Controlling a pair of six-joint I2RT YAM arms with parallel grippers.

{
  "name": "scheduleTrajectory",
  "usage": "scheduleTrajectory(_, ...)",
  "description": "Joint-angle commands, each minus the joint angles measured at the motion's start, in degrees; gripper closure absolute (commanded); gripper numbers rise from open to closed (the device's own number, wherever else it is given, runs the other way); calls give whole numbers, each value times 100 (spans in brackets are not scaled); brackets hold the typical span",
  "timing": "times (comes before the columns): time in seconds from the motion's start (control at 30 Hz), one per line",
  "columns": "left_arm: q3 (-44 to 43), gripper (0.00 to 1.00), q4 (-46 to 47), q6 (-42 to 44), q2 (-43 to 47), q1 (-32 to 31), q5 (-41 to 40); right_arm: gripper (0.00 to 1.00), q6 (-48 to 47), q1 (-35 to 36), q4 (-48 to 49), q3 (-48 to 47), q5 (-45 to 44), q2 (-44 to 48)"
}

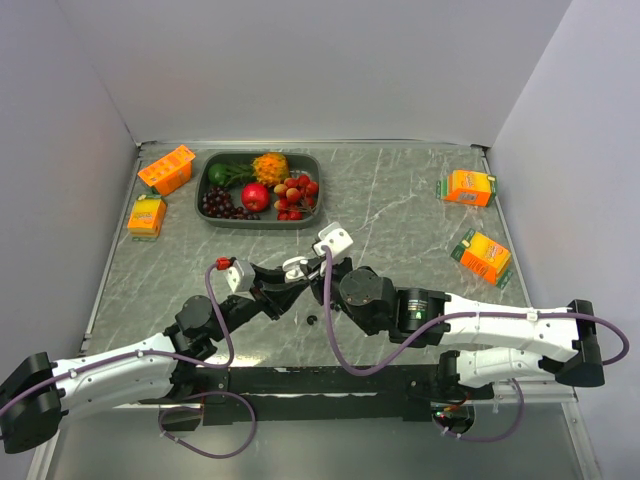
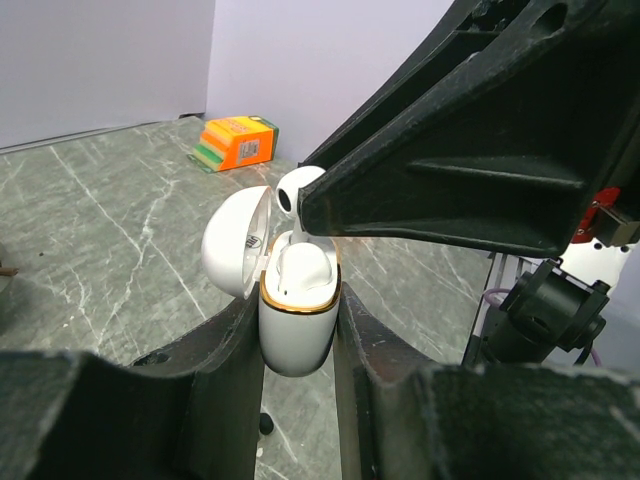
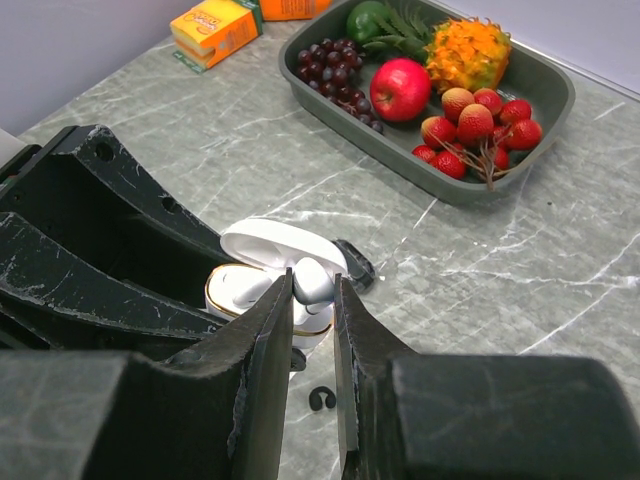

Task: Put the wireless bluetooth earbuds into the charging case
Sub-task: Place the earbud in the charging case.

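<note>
You're clamping the charging case (image 2: 296, 350) upright in the left end effector (image 2: 297, 320) (steady target), right end effector (image 3: 312, 300) pinching an earbud (image 3: 312, 283) at its slot.

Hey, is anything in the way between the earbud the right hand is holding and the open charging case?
Nothing visible. The lid is swung back, and the earbud in the right hand sits directly over the open top of the charging case, which the left hand grips by its sides.
</note>
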State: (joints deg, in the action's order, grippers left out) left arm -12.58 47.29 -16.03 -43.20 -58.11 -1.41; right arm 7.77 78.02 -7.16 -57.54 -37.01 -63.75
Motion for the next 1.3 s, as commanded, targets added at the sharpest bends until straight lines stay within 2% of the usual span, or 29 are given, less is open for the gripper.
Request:
scheduleTrajectory(0.0,-254,99,228,-75,75,-16,-61,100,-30,64,101,-47,-43,-41)
scheduleTrajectory(0.13,-245,99,228,-67,75,-17,-70,100,14,91,13,-117,-43,-120)
scheduleTrajectory(0.17,-236,99,228,-67,84,-16,-79,97,14,91,-13,-161,-51,-112)
scheduleTrajectory(0.2,-228,99,237,-67,92,-25,-87,89,31,91,-31,-179,-43,-112)
scheduleTrajectory(0.3,-219,99,237,-58,110,-17,-88,75,75,100,-101,-240,-69,-103)
scheduleTrajectory(0.37,-210,99,237,-58,101,-16,-96,70,93,91,-137,-275,-78,-112)
scheduleTrajectory(0.83,-184,99,281,-49,110,-16,-131,57,164,108,-251,-504,-183,-6)
scheduleTrajectory(1.07,-105,99,307,-49,163,-16,-158,46,137,91,-304,-873,-271,476)
scheduleTrajectory(1.13,-69,99,334,-5,189,-16,-45,49,242,-75,-793,-1214,-254,434)
scheduleTrajectory(1.17,-34,99,360,12,198,-16,0,55,338,-198,-1161,-1416,-149,259)
scheduleTrajectory(1.2,-17,99,369,73,215,-16,61,62,400,-478,-1461,-1827,130,136)
scheduleTrajectory(1.23,10,99,395,100,242,-16,88,77,470,-628,-2038,-2023,394,-5)
scheduleTrajectory(1.27,36,99,421,170,233,-16,254,88,497,-752,-2253,-2190,606,-241)
